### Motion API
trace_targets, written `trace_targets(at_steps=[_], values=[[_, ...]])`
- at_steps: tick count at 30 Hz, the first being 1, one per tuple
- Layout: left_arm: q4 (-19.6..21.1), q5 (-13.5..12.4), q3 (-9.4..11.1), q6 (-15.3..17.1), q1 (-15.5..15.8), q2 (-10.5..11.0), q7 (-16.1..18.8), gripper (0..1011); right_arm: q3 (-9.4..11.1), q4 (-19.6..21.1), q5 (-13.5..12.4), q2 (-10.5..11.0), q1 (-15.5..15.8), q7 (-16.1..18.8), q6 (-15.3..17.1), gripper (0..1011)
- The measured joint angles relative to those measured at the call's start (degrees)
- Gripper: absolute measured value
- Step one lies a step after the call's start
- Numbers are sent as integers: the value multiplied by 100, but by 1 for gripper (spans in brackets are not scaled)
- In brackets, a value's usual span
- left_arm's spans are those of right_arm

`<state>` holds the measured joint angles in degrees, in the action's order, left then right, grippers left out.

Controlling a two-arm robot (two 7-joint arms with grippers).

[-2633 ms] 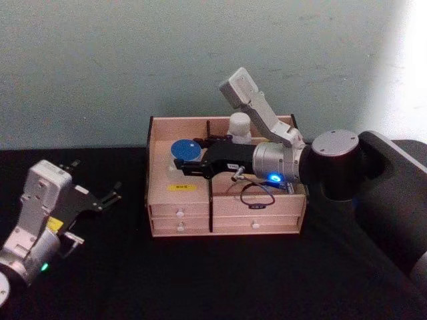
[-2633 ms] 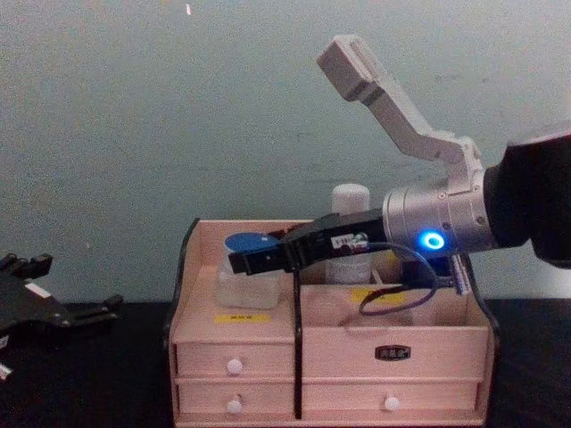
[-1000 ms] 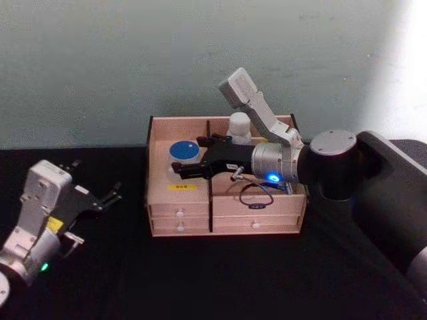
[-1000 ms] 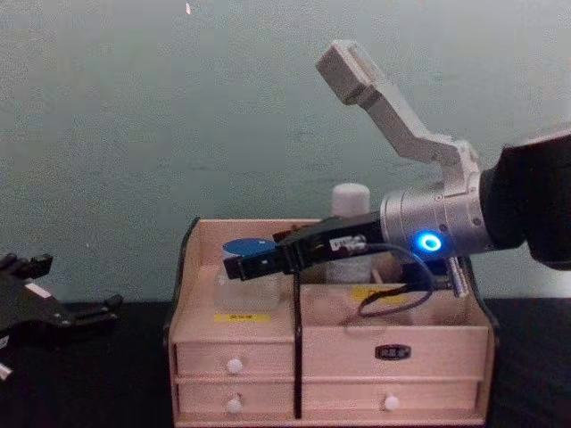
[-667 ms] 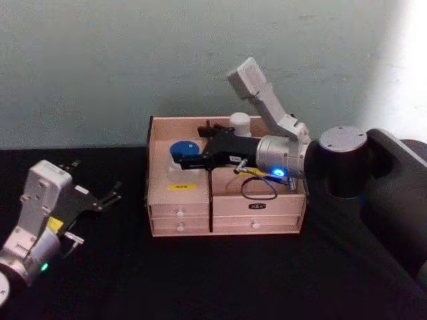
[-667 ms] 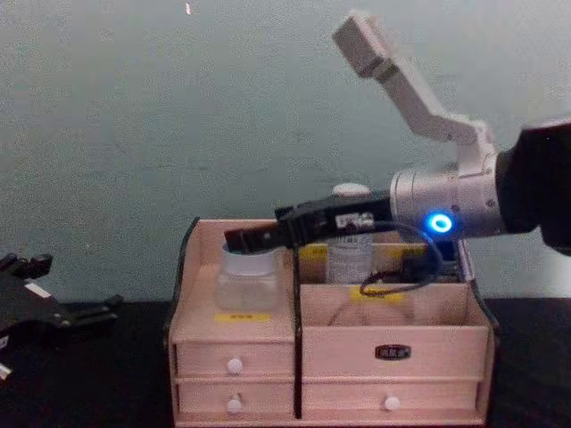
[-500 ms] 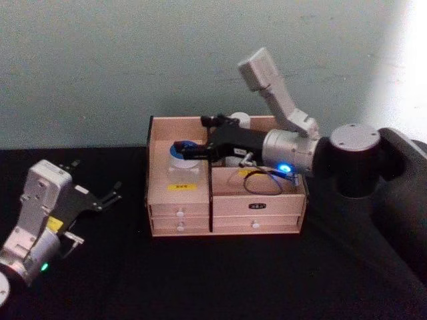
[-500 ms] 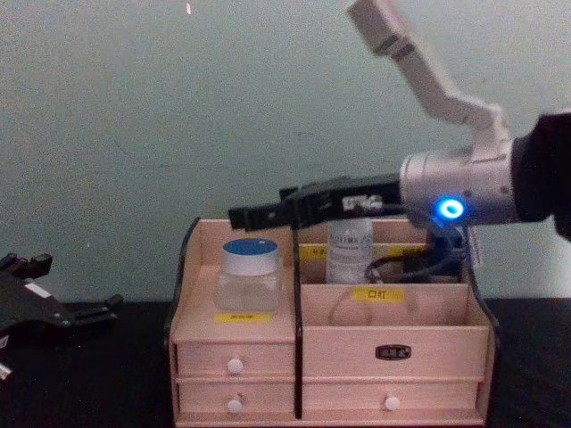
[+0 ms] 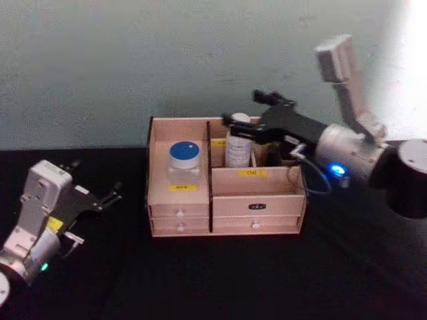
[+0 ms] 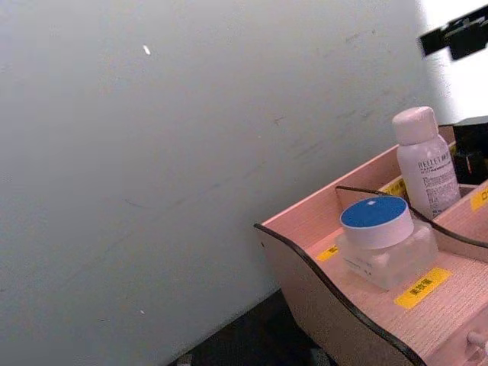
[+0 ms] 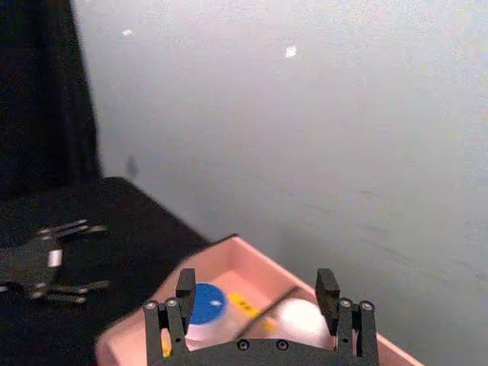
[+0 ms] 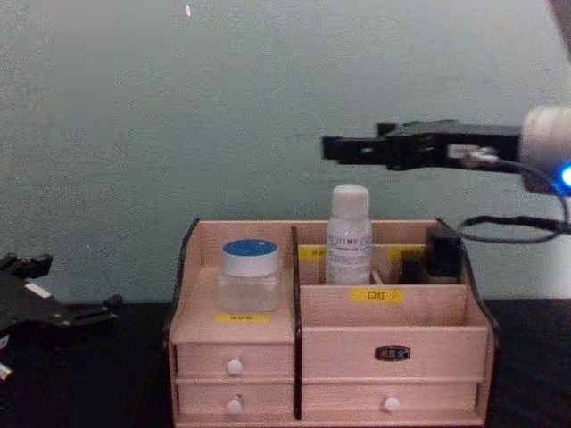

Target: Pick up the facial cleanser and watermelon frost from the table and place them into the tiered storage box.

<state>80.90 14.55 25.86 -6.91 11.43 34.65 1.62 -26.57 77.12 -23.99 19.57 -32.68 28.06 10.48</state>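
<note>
Right tool [image 12: 332,148] open and empty above the tiered storage box [image 9: 225,200], blue-lidded jar [image 12: 251,275] and white-capped bottle [image 12: 349,234] upright inside; both likely light, rigid, smooth, best gripped across the body; left tool [image 9: 110,196] open over desk [image 9: 200,280].

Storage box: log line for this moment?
tiered storage box | blue-lid jar, white bottle inside | right pincer open, above | left pincer parked

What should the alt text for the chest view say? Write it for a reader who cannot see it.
The right gripper, open and empty, hangs above a pale-pink tiered storage box on a black table. A blue-lidded jar stands in its left compartment and a white-capped bottle stands upright behind the yellow label. The left gripper rests at the left edge.
</note>
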Motion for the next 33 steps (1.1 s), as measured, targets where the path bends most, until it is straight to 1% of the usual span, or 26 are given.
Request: trace_targets(at_steps=[3, 5, 6, 9, 10, 12, 13, 15, 16, 18, 21, 23, 26, 29, 33], values=[[0, 0, 0, 0, 0, 0, 0, 1001, 227, 289, -53, 158, 281, -302, -65, 1000], [0, 0, 0, 0, 0, 0, 0, 1001, 329, 397, -58, 213, 407, -441, -101, 1000], [0, 0, 0, 0, 0, 0, 0, 1001, 436, 482, -57, 256, 526, -581, -143, 1000], [0, 0, 0, 0, 0, 0, 0, 1001, 566, 566, -47, 285, 679, -773, -200, 1000], [0, 0, 0, 0, 0, 0, 0, 1001, 670, 609, -25, 296, 786, -904, -241, 1000], [0, 0, 0, 0, 0, 0, 0, 1001, 757, 634, 13, 291, 887, -1039, -289, 1000], [0, 0, 0, 0, 0, 0, 0, 1001, 844, 638, 65, 275, 985, -1187, -346, 1000], [0, 0, 0, 0, 0, 0, 0, 1001, 920, 639, 119, 256, 1070, -1324, -405, 1000], [0, 0, 0, 0, 0, 0, 0, 1001, 981, 634, 178, 232, 1150, -1452, -459, 1000], [0, 0, 0, 0, 0, 0, 1, 1001, 1041, 611, 235, 202, 1213, -1568, -509, 1000], [0, 0, 0, 0, 0, 0, 0, 1001, 1175, 498, 369, 92, 1359, -1868, -616, 1000], [0, 0, 0, 0, 0, 0, 0, 1001, 1196, 470, 395, 69, 1379, -1928, -631, 1000], [0, 0, 0, 0, 0, 0, 0, 1001, 1284, 317, 496, -50, 1463, -2134, -667, 1000], [0, 0, 0, 0, 0, 0, 0, 1001, 1337, 170, 566, -145, 1504, -2259, -689, 1000], [0, 0, 0, 0, 0, 0, 0, 1001, 1381, -30, 638, -253, 1523, -2355, -712, 1000]])
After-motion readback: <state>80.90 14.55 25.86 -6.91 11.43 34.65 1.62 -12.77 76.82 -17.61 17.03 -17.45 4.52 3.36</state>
